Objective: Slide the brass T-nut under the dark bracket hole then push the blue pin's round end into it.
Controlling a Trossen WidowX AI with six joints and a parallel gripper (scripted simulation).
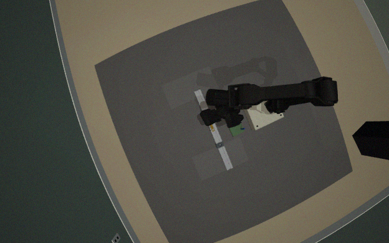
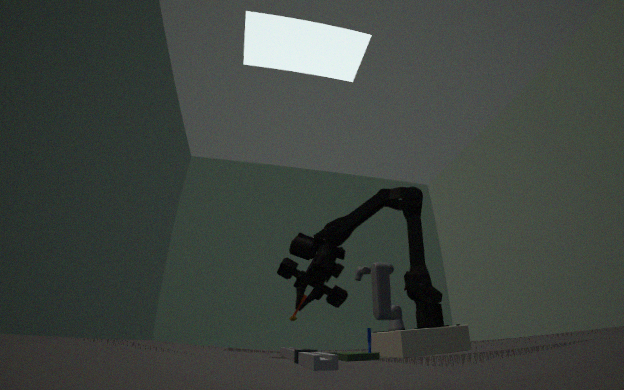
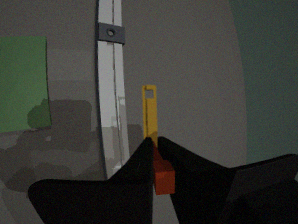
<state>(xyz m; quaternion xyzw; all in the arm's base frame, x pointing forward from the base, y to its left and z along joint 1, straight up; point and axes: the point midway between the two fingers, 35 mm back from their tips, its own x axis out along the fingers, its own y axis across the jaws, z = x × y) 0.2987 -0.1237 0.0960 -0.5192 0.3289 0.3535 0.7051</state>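
My gripper (image 2: 302, 305) (image 3: 153, 143) is shut on the orange handle (image 3: 164, 181) of the T-nut. The brass T-nut (image 1: 212, 128) (image 2: 293, 318) (image 3: 151, 112) hangs tilted below the fingertips, in the air above the rail. The aluminum rail (image 1: 225, 158) (image 2: 325, 361) (image 3: 109, 75) lies on the mat; in the wrist view it runs left of the nut. The dark bracket (image 1: 219, 144) (image 2: 297, 356) (image 3: 111, 33) sits across the rail, its hole facing up. The blue pin (image 1: 242, 128) (image 2: 369, 340) stands upright at the green tray (image 1: 236, 131) (image 2: 356, 356) (image 3: 22, 82); it is not seen in the wrist view.
The cream base block (image 1: 265, 119) (image 2: 425, 341) stands beside the green tray, under the arm. A small grey arm-like object (image 2: 382, 292) shows behind it in the exterior view. A black block (image 1: 374, 138) is at the right edge of the top view.
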